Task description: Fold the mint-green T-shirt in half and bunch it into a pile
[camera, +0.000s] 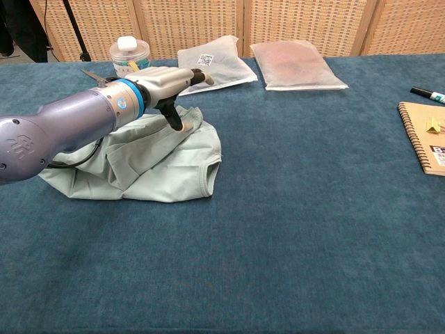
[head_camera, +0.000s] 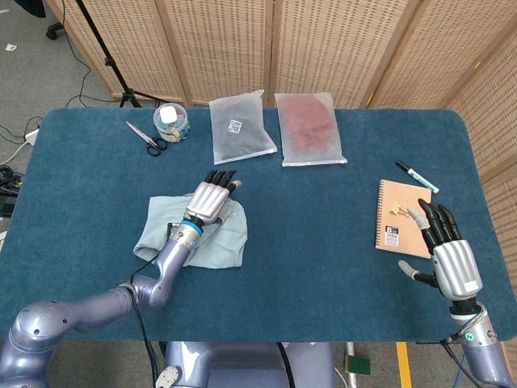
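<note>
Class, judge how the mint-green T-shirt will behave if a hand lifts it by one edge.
The mint-green T-shirt lies creased and rumpled, so it would probably droop, not stay flat. It looks thin, likely light. The left hand is over it.

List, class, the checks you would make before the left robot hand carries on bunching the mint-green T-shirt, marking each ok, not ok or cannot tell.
1. Left robot hand over the T-shirt: ok.
2. Cloth firmly gripped: cannot tell.
3. T-shirt bunched into a compact pile: not ok, it lies spread.
4. Right robot hand open, away from the cloth: ok.
5. Bagged garments and scissors apart from the T-shirt: ok.
</note>
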Controlling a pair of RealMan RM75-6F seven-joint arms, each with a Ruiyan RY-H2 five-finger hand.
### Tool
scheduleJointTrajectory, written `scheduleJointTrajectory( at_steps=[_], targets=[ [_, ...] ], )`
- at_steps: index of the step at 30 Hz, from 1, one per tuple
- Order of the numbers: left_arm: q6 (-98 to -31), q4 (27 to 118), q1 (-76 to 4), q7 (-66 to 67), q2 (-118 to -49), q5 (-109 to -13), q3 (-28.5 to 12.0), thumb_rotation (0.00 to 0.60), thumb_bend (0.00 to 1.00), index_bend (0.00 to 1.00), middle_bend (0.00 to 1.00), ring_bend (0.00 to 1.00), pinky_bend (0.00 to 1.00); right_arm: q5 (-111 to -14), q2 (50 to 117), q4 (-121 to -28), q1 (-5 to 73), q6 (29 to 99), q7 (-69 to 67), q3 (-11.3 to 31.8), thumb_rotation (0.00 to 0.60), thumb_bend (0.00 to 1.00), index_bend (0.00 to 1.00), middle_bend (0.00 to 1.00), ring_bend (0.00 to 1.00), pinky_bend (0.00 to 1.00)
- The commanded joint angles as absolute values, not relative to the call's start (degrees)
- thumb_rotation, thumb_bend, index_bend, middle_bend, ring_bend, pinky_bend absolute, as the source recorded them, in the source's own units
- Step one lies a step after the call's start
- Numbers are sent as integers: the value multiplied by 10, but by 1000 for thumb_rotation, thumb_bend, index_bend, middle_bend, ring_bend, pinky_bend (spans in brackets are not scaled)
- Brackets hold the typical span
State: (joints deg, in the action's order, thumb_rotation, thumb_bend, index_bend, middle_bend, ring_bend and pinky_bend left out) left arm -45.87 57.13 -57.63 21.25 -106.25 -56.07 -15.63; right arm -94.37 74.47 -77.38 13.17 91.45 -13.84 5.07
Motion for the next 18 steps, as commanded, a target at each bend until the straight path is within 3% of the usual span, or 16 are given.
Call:
scheduleJointTrajectory(
  at_steps=[1, 4, 10, 18],
  targets=[
    [-470, 583, -570, 200, -1054, -572, -158, 600, 131, 0, 0, 0, 0, -944, 744, -774, 131, 915, -138, 51, 600, 92, 0, 0, 0, 0],
    [-486, 605, -559, 183, -1034, -588, -159, 600, 58, 0, 0, 0, 0, -945, 744, -775, 131, 915, -137, 50, 600, 92, 0, 0, 0, 0],
    [-518, 683, -521, 107, -960, -661, -138, 600, 61, 0, 0, 0, 0, -948, 745, -777, 130, 916, -133, 48, 600, 93, 0, 0, 0, 0],
    [-586, 748, -463, -33, -844, -831, -57, 600, 103, 0, 0, 0, 0, -952, 747, -780, 130, 917, -124, 46, 600, 104, 0, 0, 0, 0]
  ],
)
